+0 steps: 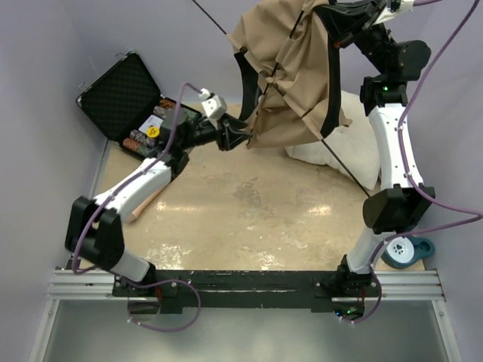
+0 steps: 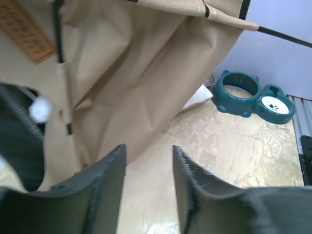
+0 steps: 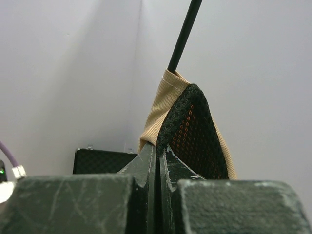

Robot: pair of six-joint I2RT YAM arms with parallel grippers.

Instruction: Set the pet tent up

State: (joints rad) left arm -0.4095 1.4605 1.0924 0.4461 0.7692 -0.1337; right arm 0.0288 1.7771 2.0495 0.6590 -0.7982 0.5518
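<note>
R gripper (image 3: 157, 152) is clenched on a mesh-lined corner of the pet tent (image 1: 290, 68), which hangs crumpled over the table's (image 1: 249, 219) far side, partly above the white cushion (image 1: 355, 154). L gripper (image 2: 148, 152) is spread w/ nothing btwn its fingers, just beside the tent's lower edge.

One pet tent (image 1: 290, 68), showing two thin black poles (image 1: 343, 164), one brown patch (image 2: 29, 36) and one white pompom (image 2: 41, 108). One white cushion (image 1: 358, 154), one black case (image 1: 121, 94), one teal feeder (image 2: 226, 97) with two wells in it. Two arms: the left arm (image 1: 128, 188) and the right arm (image 1: 392, 143).
</note>
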